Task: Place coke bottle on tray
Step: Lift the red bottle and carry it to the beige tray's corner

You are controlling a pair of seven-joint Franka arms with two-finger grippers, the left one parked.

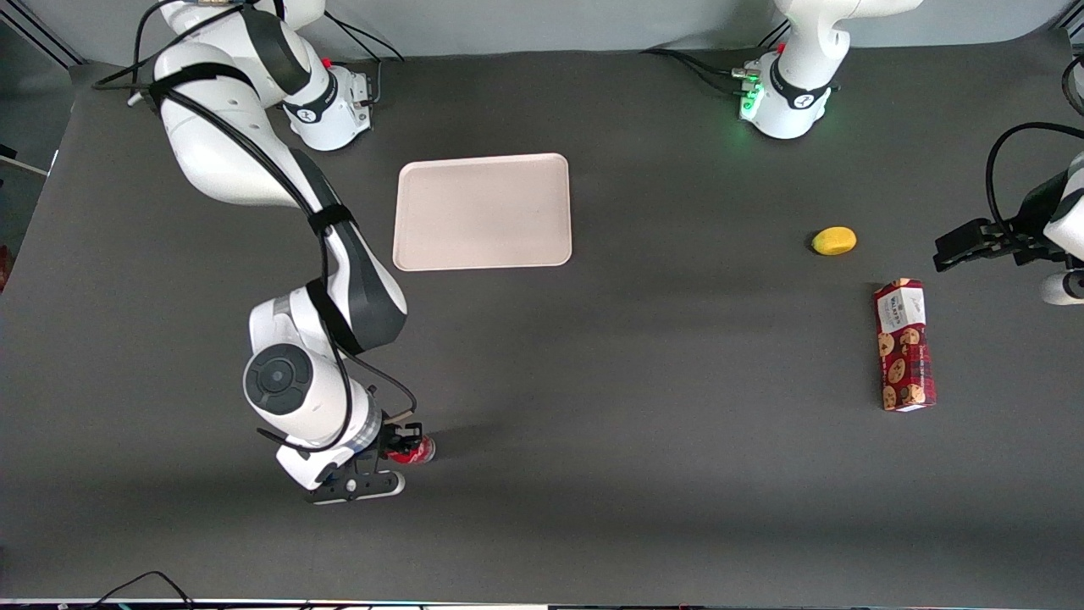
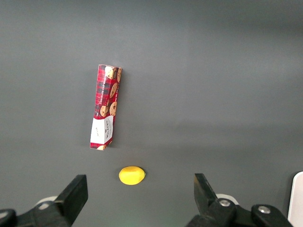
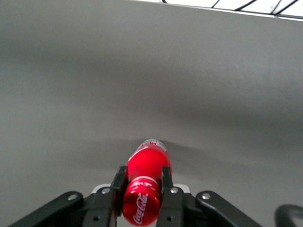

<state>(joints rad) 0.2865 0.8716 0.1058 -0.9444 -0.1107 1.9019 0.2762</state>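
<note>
The gripper sits near the tabletop edge closest to the front camera, at the working arm's end, and its two fingers are pressed against either side of the coke bottle, so the pincer is closed down to roughly the bottle's width with the bottle between the pads. In the wrist view the bottle appears to lie with its long axis pointing away from the palm, its red label between the fingers and its clear end sticking out past them; whether it is resting on the tabletop or held off it cannot be told. The tray lies well apart, farther from the front camera and nearer the middle of the tabletop, with nothing on it. The main risk, as I judge it, is the round, smooth body: held on its curved sides, it could rotate or slide out between the pads during the lift or the carry. A low carry could also clip the tray's raised rim, and a release from a tilt could let the bottle roll off the shallow tray. The lemon and the cookie box lie toward the parked arm's end, clear of the likely path.
</note>
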